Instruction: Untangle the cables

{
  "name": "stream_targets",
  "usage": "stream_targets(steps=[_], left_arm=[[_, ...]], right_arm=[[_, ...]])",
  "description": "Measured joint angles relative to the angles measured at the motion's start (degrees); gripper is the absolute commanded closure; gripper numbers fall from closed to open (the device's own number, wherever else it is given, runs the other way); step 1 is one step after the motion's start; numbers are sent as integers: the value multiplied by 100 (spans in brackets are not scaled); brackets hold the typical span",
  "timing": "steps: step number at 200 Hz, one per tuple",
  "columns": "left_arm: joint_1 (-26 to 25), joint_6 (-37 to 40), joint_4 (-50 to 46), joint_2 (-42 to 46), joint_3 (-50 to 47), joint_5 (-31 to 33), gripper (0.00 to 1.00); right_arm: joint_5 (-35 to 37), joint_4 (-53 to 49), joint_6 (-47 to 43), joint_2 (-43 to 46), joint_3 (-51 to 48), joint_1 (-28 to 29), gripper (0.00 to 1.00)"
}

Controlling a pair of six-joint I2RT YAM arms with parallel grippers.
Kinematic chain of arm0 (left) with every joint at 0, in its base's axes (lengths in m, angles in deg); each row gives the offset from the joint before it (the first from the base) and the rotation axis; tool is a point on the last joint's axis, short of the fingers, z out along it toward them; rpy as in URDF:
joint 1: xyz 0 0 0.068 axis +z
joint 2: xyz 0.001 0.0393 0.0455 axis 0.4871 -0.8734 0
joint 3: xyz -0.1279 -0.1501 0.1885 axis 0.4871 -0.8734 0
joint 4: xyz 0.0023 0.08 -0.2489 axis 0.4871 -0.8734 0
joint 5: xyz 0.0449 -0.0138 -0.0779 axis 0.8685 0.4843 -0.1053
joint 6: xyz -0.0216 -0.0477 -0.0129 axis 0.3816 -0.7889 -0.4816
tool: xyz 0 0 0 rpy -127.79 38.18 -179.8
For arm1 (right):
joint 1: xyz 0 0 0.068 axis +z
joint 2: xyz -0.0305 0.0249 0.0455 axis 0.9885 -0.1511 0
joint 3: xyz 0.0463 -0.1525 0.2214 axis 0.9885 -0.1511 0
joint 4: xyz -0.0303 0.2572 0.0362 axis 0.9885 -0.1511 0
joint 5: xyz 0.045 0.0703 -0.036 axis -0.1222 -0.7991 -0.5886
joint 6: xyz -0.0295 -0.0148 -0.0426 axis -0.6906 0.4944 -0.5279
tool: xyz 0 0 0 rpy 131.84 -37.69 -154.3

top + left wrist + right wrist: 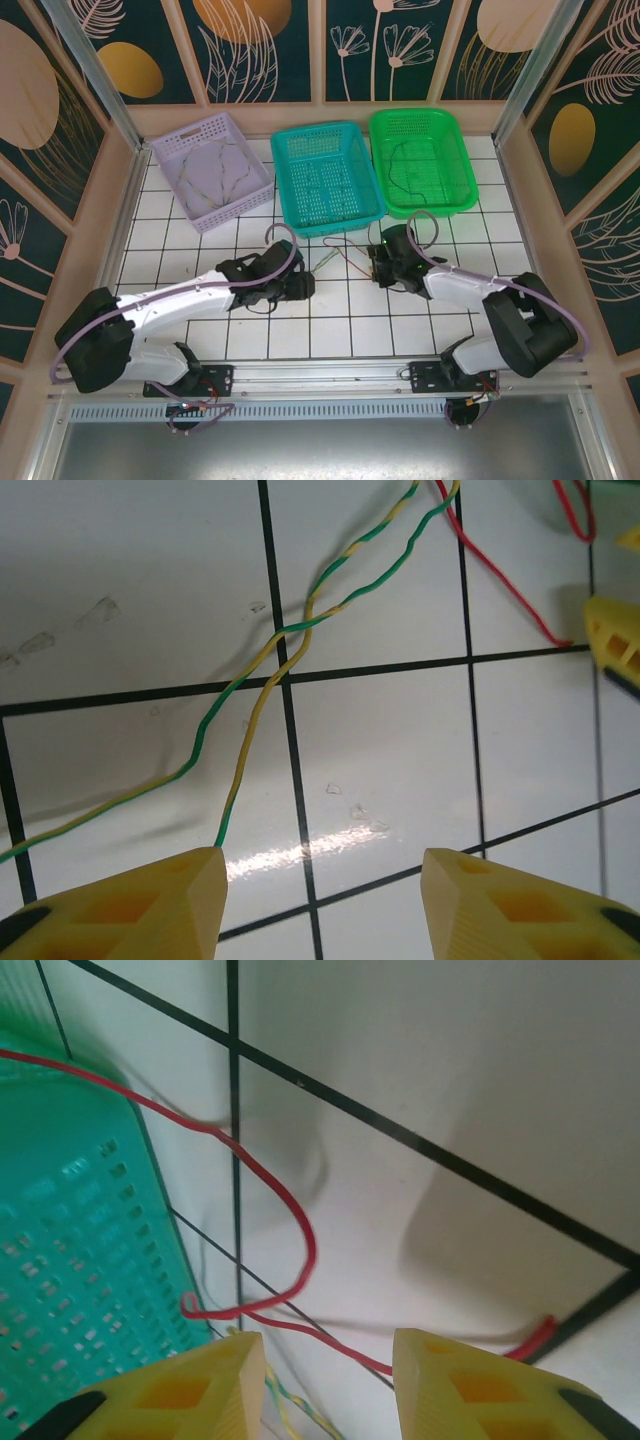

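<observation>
Left wrist: I see twisted green-yellow cables [298,629], left gripper [322,860] part open | right wrist: red cable [306,1230], right gripper [328,1340] part open, empty.

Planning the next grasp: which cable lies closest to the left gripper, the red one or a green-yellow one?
The green-yellow cable whose end stops beside a finger of the left gripper; the red cable lies farther off, upper right.

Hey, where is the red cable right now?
In the right wrist view, the red cable loops across the white tiles just ahead of the right tool, next to the teal basket.
</observation>
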Motion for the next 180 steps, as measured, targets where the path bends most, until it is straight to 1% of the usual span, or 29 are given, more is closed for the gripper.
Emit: stream_targets(steps=[22, 53, 60, 65, 77, 86, 93, 99, 107, 127, 148, 180], left_arm=[[-103, 348, 11, -367, 153, 243, 41], [-166, 673, 0, -938, 415, 651, 41], [-166, 719, 2, -1049, 442, 721, 42], [-166, 752, 2, -1132, 448, 774, 43], [-166, 815, -20, -1316, 450, 887, 51], [-166, 855, -59, -1475, 455, 981, 62], [-166, 857, -131, -1626, 474, 1064, 70], [-166, 833, -219, -1792, 514, 1143, 77], [-197, 785, -326, -1915, 693, 1241, 82], [-267, 680, -476, -2199, 997, 1386, 92], [-299, 570, -494, -2208, 1005, 1429, 100], [-299, 544, -507, -2205, 1012, 1443, 100]], right_arm=[[37, 348, 389, -232, 37, 0, 60], [39, 621, 763, -715, 195, 0, 61], [42, 682, 835, -800, 195, 0, 63], [50, 713, 901, -846, 192, 0, 68], [85, 761, 1012, -927, 192, 0, 82], [144, 778, 1104, -938, 190, 0, 93], [188, 778, 1141, -935, 186, -31, 100], [238, 789, 1180, -925, 175, -59, 100], [332, 785, 1187, -874, 136, -107, 100], [654, 612, 1182, -361, -57, -181, 100], [981, 317, 1036, 610, -205, -223, 100], [1416, 20, 704, 2214, -527, -525, 100]])
